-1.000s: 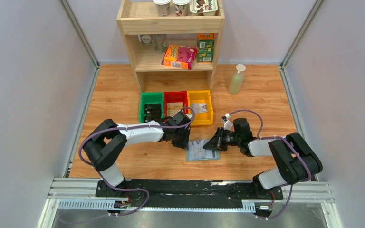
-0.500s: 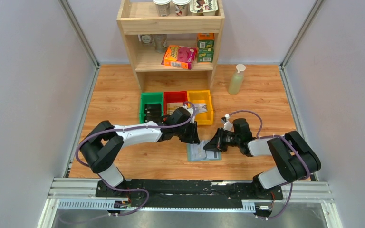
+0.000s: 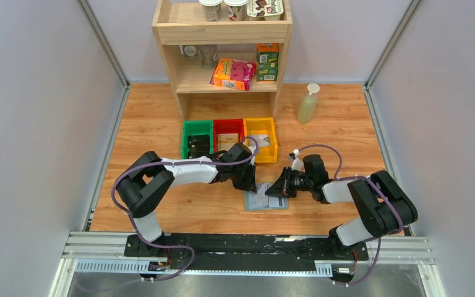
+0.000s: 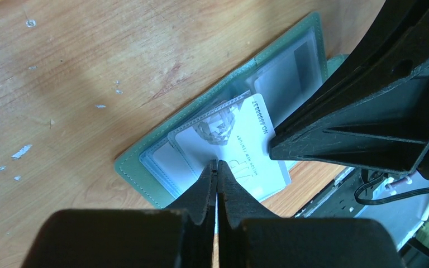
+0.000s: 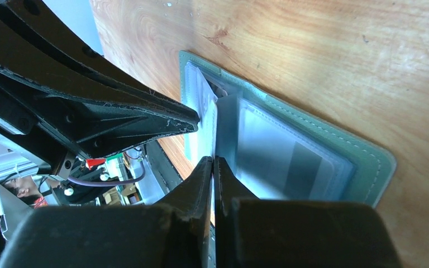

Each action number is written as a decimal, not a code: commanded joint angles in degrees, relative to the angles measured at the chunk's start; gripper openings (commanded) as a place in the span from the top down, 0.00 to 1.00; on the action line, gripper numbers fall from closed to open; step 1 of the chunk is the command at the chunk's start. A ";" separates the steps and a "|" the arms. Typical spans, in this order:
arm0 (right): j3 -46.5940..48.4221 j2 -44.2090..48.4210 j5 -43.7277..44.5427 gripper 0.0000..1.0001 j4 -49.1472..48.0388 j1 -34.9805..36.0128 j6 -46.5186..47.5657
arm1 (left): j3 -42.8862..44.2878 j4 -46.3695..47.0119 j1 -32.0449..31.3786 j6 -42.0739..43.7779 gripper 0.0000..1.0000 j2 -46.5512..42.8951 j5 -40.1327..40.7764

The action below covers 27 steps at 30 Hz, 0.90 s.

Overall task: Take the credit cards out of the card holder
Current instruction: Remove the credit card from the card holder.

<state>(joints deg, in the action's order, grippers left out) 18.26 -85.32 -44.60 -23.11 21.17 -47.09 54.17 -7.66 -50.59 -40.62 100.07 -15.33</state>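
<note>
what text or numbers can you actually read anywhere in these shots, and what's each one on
"NO.8888…": printed upside down on the white card in the open card holder; the last digits are unclear.
Smaller line beside it on that card: too blurred to read.
On the shelf, print on the boxes and cups: too small to read.

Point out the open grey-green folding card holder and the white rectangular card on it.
Grey-green folding card holder (image 4: 129, 168): left wrist view, green border corner.
White rectangular card (image 4: 251, 148): left wrist view, middle of printed face.
</note>
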 commanded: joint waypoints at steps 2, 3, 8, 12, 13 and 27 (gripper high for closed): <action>0.37 1.29 -0.84 0.92 -1.41 -0.34 0.07 | 0.50 -6.66 -0.30 1.69 1.00 2.23 2.76; 0.46 1.47 -1.01 0.91 -1.32 -0.43 -0.02 | 0.32 -6.75 -0.39 1.69 1.00 2.23 2.76; 0.37 2.44 -1.10 0.91 -1.23 -0.69 -0.19 | 0.23 -7.02 -0.39 1.77 1.00 1.97 3.03; 0.20 2.88 -1.10 0.95 -1.41 -0.86 -0.28 | 0.41 -7.19 -0.39 1.77 1.00 2.23 2.94; 0.11 2.88 -1.02 0.98 -1.49 -1.04 -0.20 | 0.32 -7.19 -0.30 1.77 1.00 2.23 2.94; -0.42 6.04 -0.66 1.00 4.74 -4.03 3.23 | 0.50 -7.63 -0.39 1.86 1.00 2.50 2.94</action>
<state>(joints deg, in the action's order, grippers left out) 17.78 -82.13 -44.69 -20.05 18.57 -46.17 54.92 -10.44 -50.57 -40.56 100.36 -14.48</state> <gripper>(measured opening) 0.005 0.007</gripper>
